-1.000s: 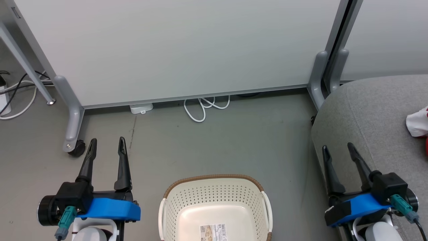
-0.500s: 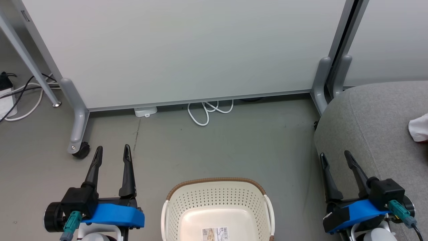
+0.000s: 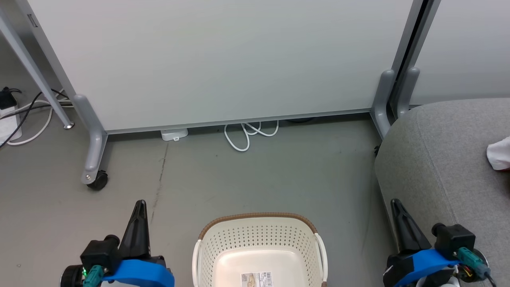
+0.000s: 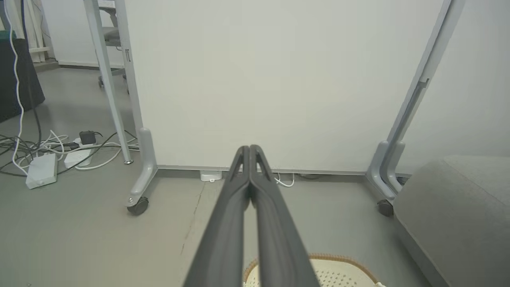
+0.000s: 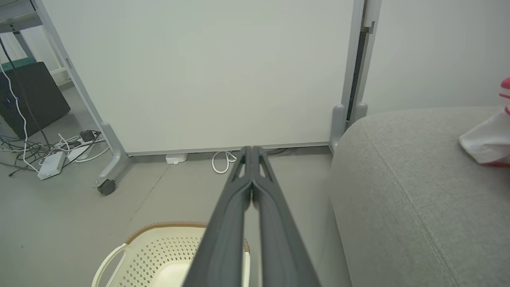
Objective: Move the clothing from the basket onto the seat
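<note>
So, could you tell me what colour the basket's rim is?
The basket rim is brown; the head view shows it best.

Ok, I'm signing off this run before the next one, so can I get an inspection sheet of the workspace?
Surface: grey floor, basket standing on it.
Job's things: basket, no clothing in its visible part, a label on its bottom; clothing, a white corner lying on the seat.
Clutter: small white box under the panel.
Tools: left tool shut, empty; right tool shut, empty.
Cables: white loop under the panel; power strip with leads at far left.
Surroundings: wheeled panel behind, seat at right.
</note>
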Robot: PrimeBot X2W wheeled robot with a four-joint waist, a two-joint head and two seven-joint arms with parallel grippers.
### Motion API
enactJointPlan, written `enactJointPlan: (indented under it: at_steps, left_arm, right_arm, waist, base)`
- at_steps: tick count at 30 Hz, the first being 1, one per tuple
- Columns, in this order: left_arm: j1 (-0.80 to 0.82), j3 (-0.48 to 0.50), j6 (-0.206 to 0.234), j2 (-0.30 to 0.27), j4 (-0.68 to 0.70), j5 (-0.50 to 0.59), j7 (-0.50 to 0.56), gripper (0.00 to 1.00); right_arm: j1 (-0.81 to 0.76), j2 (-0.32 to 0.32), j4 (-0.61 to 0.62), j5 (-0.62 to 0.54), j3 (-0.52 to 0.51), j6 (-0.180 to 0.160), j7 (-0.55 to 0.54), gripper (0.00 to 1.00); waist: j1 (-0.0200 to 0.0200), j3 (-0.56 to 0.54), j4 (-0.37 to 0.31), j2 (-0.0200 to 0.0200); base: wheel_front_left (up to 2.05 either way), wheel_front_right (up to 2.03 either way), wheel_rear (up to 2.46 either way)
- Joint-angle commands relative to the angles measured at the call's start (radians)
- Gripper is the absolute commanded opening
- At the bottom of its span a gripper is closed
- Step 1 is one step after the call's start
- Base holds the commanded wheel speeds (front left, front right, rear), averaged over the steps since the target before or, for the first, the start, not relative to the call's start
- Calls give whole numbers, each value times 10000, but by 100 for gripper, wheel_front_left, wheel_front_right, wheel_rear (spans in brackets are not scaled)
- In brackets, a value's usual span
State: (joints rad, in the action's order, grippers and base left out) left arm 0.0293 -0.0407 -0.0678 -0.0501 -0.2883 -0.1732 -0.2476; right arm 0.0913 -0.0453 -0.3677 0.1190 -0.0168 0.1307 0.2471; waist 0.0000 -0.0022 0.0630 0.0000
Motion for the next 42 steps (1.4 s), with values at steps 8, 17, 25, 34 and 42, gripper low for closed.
enactJointPlan:
  at_steps: [8,17,25,34,42]
  left_arm:
    - [278,228,-80,-4,161,-1688,419,0]
    - [340,375,-150,-4,231,-3293,802,0]
    - [399,513,-207,-4,267,-4589,1124,0]
    - [473,651,-271,-4,298,-5910,1459,0]
    - [535,777,-316,-4,322,-6984,1740,0]
  right_arm:
    - [142,-26,260,1778,-159,0,-421,0]
    - [122,-31,423,3444,-233,0,-798,0]
    - [129,-36,534,4788,-317,0,-1117,0]
    - [143,-41,636,6151,-406,1,-1454,0]
    - [156,-45,716,7269,-481,1,-1731,0]
  waist:
    - [0,5,-41,0]
    - [0,9,-87,0]
    - [0,12,-128,0]
    - [0,16,-173,0]
    - [0,19,-214,0]
  base:
    - [0,0,0]
    - [0,0,0]
    - [0,0,0]
    - [0,0,0]
    - [0,0,0]
